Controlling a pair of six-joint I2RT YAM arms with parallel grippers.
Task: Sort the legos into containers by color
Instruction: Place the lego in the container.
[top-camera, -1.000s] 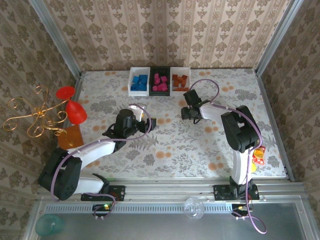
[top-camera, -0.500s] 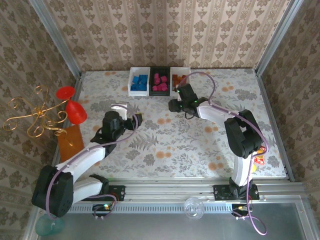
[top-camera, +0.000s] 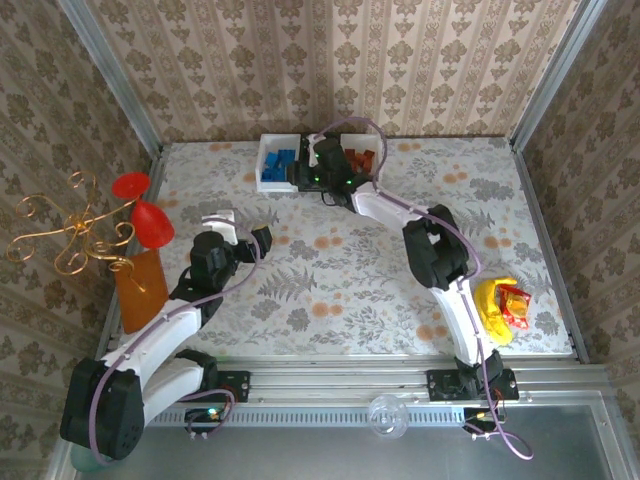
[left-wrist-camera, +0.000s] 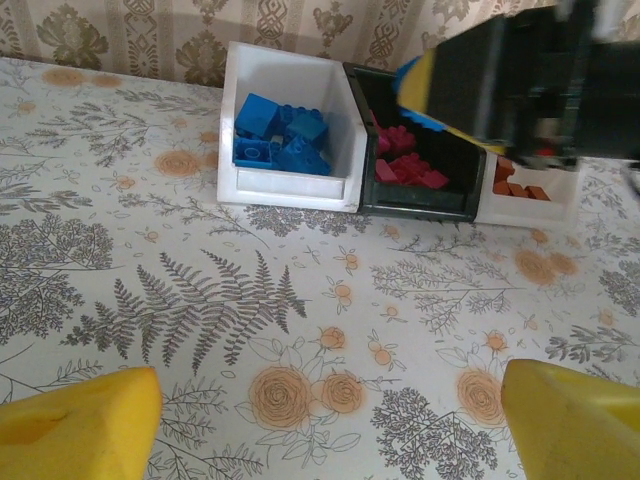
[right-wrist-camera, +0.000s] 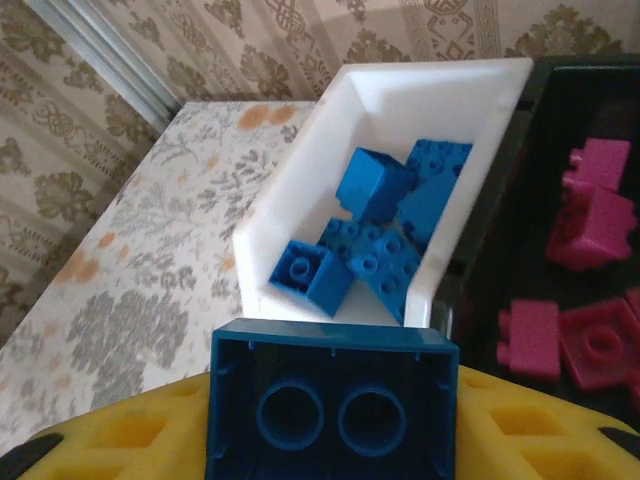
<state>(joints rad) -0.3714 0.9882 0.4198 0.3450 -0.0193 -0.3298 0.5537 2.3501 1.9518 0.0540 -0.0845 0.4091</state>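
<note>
My right gripper (right-wrist-camera: 330, 445) is shut on a blue lego (right-wrist-camera: 330, 395), whose hollow underside faces the camera between the yellow fingers. It hovers at the near end of the left white container (right-wrist-camera: 290, 190), which holds several blue legos (right-wrist-camera: 385, 225). Beside it, the black container (right-wrist-camera: 500, 200) holds magenta legos (right-wrist-camera: 590, 215). From above, the right gripper (top-camera: 304, 176) sits over the seam between those two containers. The right white container (top-camera: 375, 140) holds orange-brown legos (top-camera: 360, 160). My left gripper (top-camera: 247, 233) hangs open and empty over bare tablecloth, its yellow fingertips (left-wrist-camera: 80, 425) far apart.
A red glass (top-camera: 150, 222), a gold wire stand (top-camera: 70, 235) and an orange block (top-camera: 138, 285) stand at the table's left edge. A yellow object with a red wrapper (top-camera: 500, 305) lies near the right front. The wall rises just behind the containers.
My right gripper swung up and left from mid-table to the containers. My left gripper drew back to the left, and its jaws spread wider.
</note>
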